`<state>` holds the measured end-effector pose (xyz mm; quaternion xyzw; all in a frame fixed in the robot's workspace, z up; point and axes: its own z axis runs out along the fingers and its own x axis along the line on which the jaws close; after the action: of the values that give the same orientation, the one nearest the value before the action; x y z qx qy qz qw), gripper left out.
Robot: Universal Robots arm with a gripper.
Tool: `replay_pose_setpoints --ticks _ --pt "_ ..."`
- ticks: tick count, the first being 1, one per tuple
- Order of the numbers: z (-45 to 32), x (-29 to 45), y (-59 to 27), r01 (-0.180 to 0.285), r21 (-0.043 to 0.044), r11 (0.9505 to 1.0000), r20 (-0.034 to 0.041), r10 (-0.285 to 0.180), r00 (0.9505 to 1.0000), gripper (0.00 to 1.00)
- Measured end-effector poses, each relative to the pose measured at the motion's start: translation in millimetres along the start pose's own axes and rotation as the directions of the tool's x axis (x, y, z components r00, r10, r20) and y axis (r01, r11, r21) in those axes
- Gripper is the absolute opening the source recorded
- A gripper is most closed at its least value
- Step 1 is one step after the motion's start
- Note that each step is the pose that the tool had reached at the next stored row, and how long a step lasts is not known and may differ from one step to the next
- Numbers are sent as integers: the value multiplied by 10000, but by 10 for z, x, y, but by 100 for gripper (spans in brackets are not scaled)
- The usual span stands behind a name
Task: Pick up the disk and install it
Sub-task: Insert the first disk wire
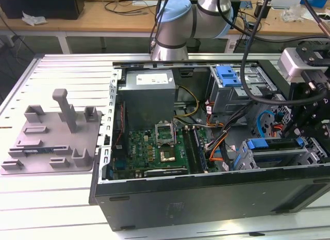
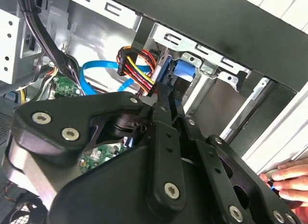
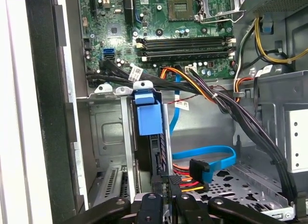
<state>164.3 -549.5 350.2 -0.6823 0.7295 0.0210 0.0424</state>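
A white slatted table [image 1: 51, 209] carries an open black computer case [image 1: 206, 199] lying on its side, with a grey moulded fixture [image 1: 51, 142] beside it on the exterior view's left. The arm [image 1: 178, 23] comes in from behind the case and bends across to the exterior view's right. Its black wrist end [image 1: 312, 103] hangs over the case's corner there, partly cut off by the picture's edge. Below it sits a grey drive cage [image 1: 242, 160] [image 3: 108, 132], next to the green motherboard [image 1: 154, 147]. The disk [image 1: 273, 153] [image 3: 161, 147] stands on edge inside that cage, its blue frame uppermost. The pincer [image 3: 171, 181] [image 2: 166, 96] points straight at the disk's end. Its jaws are drawn together with hardly a gap, and their tips meet the blue frame. Whether they pinch a thin lip of it or only press against it is hidden by the linkage. A red, yellow and orange cable bundle [image 3: 192, 173] lies just beside the tips, under a looping blue cable [image 3: 211, 154]. In the second wrist view a person's fingertips [image 2: 288, 180] rest outside the case wall.
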Motion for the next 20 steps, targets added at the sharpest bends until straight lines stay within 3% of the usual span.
replay_pose_setpoints --ticks 20 --pt "2 12 -15 0 0 10000 1 0 10000 17"
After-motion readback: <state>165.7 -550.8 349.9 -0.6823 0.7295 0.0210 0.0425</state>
